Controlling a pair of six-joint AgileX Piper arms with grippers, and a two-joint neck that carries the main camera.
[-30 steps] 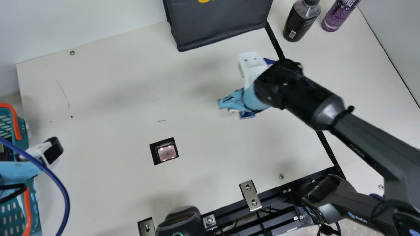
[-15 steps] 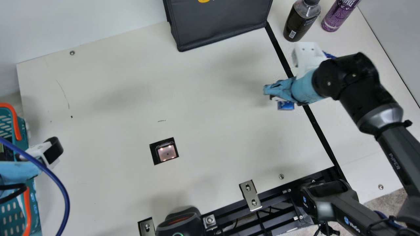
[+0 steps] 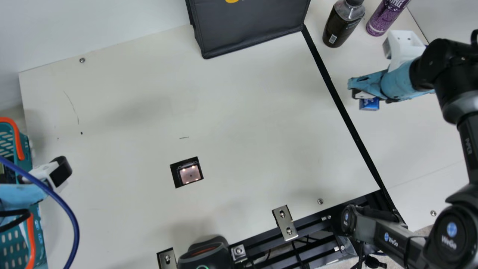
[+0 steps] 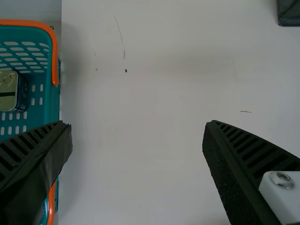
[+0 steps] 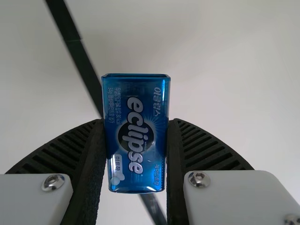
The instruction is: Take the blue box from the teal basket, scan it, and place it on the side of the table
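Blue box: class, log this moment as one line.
right hand: closed on blue box | main view: right of black strip | left hand: open

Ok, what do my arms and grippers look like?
The right arm is black and dark grey with a silver collar, round blue logos and a light blue wrist. The left arm shows light blue, crossed by a blue cable. The left gripper and right gripper have black ribbed fingers and white plates.

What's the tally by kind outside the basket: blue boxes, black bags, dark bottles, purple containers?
Blue box: 1
Black bag: 1
Dark bottle: 1
Purple container: 1
Total: 4
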